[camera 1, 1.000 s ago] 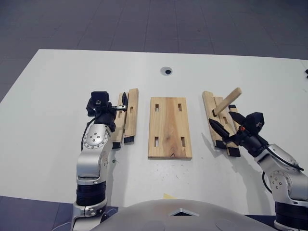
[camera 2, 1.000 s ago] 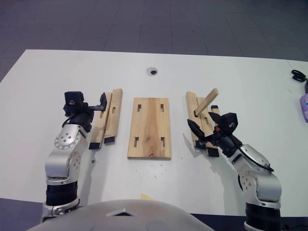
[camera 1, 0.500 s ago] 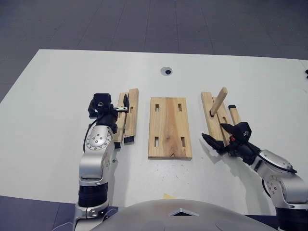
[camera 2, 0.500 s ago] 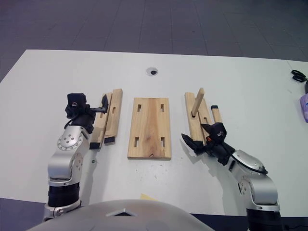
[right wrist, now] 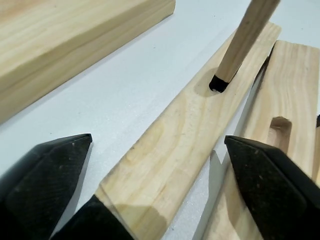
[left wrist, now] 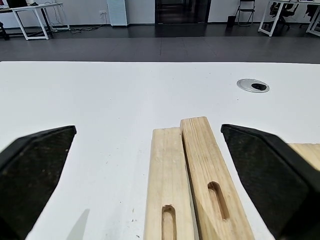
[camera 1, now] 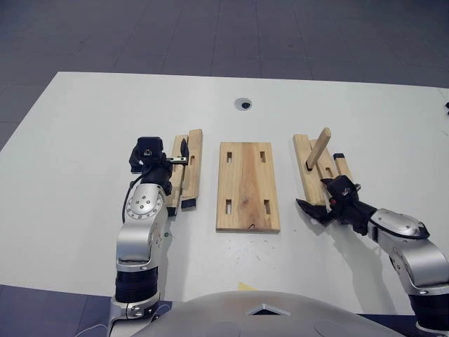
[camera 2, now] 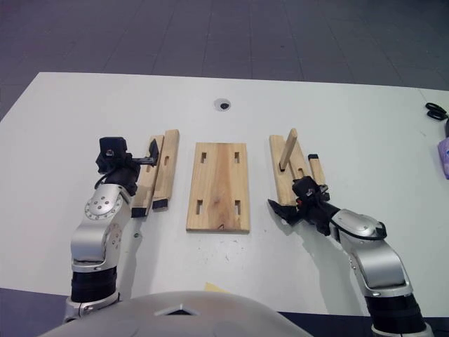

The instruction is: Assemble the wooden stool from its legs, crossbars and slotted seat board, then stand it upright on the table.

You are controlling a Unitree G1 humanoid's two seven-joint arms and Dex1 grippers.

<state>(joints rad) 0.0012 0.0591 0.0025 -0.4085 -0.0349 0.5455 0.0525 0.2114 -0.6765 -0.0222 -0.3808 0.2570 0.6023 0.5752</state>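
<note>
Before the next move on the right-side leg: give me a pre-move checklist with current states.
1. Right gripper open: ok, jaws spread wide over the near end of the slotted leg.
2. Crossbar in that leg's slot: ok, though it leans; how deep it sits, cannot tell.
3. Neighbouring leg out of the grasp: cannot tell, one finger sits close over it.
4. Left gripper open: ok, both left legs lie on the table below its jaws.
5. Seat board flat on the table, four slots uncovered: ok.
</note>
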